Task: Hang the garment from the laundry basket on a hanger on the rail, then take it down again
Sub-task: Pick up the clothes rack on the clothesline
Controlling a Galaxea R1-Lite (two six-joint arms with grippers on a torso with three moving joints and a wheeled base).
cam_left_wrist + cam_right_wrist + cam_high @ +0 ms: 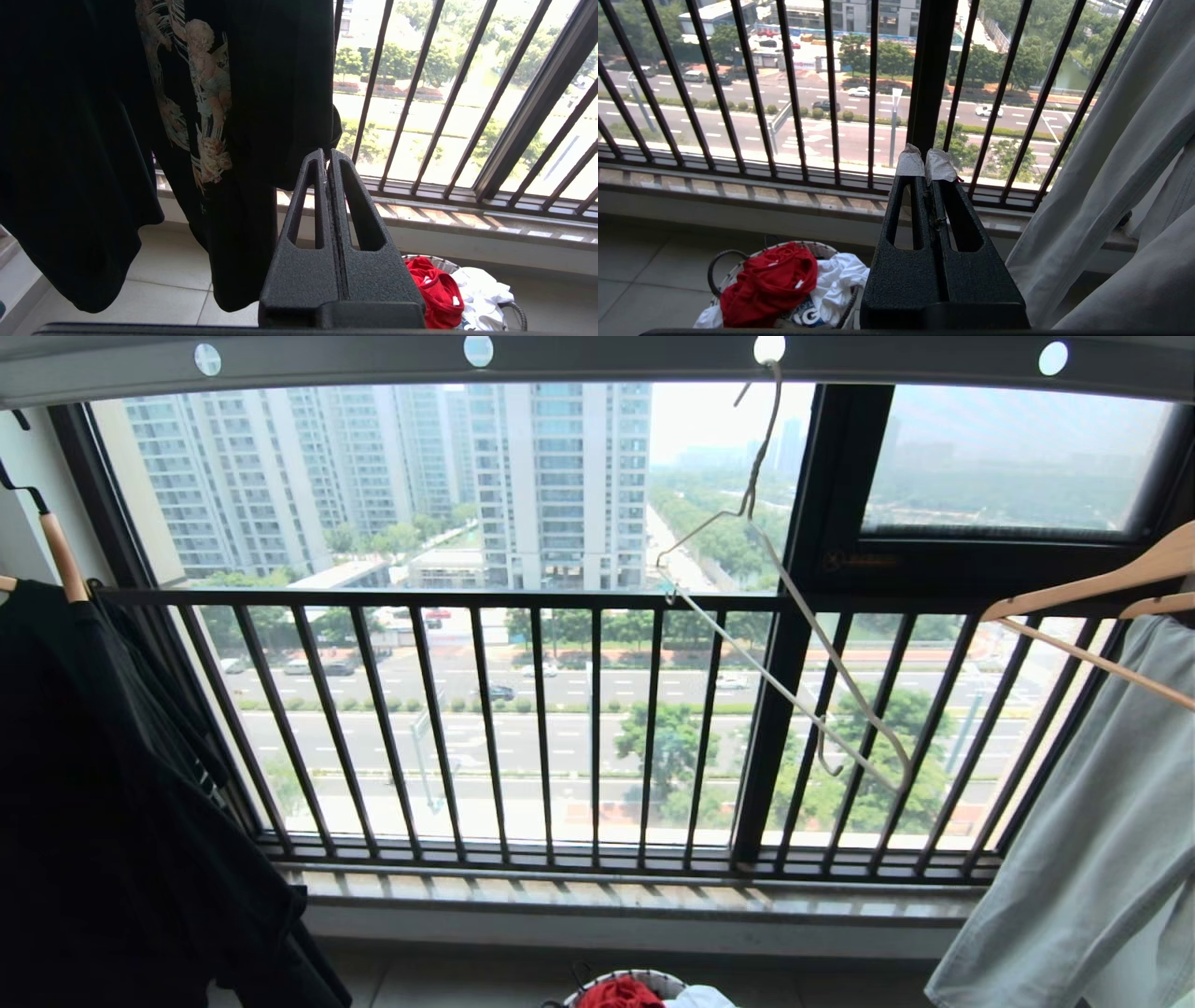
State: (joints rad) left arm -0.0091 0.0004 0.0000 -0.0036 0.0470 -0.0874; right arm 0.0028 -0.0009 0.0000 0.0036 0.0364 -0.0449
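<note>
The red garment [768,284] lies crumpled in the round laundry basket [724,254] on the floor below the window, beside a white shirt [838,280]. The head view shows the garment [618,993] and the basket's rim [644,976] at its lower edge. A thin off-white wire hanger [794,607] hangs empty and tilted from a hole in the grey rail [597,359] overhead. My left gripper [327,156] is shut and empty, held above the floor near the black T-shirt [93,140]. Shut and empty too, my right gripper [927,161] has white-taped tips. Neither arm shows in the head view.
A black T-shirt [112,784] hangs on a wooden hanger at the left, and a pale grey garment [1092,840] on a wooden hanger [1102,583] at the right. The dark barred window railing [560,728] and sill [635,896] stand straight ahead.
</note>
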